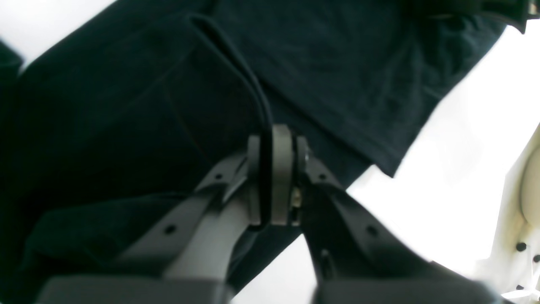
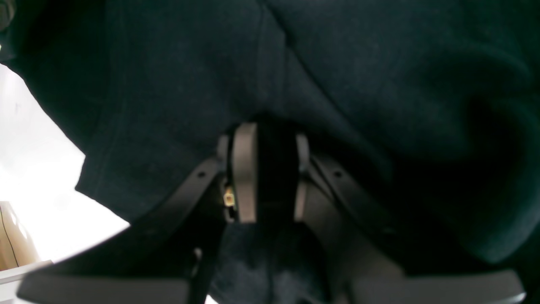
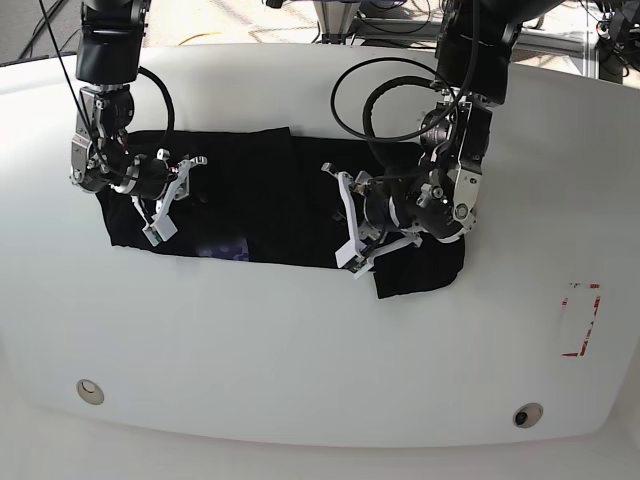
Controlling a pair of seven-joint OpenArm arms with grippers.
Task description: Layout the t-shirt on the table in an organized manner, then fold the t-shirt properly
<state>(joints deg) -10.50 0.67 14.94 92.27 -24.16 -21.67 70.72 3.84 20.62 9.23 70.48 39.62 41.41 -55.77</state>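
Both grippers pinch the t-shirt (image 3: 270, 200).
I see the left gripper (image 1: 274, 177) clamped on a thin hem, the right gripper (image 2: 270, 169) on bunched cloth; bare table (image 3: 300, 340) lies toward me.

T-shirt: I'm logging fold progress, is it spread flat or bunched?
Partly spread. The t-shirt lies as a wide band on the table, creased and overlapped, with both grippers pinching its cloth.

Black t-shirt (image 3: 270, 205) lies rumpled across the glossy white table (image 3: 320, 340).
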